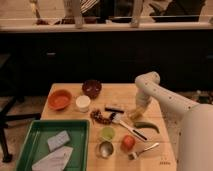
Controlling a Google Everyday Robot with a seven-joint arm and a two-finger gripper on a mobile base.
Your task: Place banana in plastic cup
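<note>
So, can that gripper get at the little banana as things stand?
Probably yes: the gripper is right above the banana, with nothing over it; the green pepper lies beside it, nearer the camera.

No legible text, as far as visible.

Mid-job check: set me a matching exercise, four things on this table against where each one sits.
Things:
1. plastic cup
2. tomato
3. orange bowl
4. gripper

Places:
A. left end of the table, beyond the green tray
B. low on the right side, at the banana, just beyond the green pepper
C. just beyond the metal cup
D. right of the metal cup, next to the fork

Pairs: 1-C, 2-D, 3-A, 4-B
</note>
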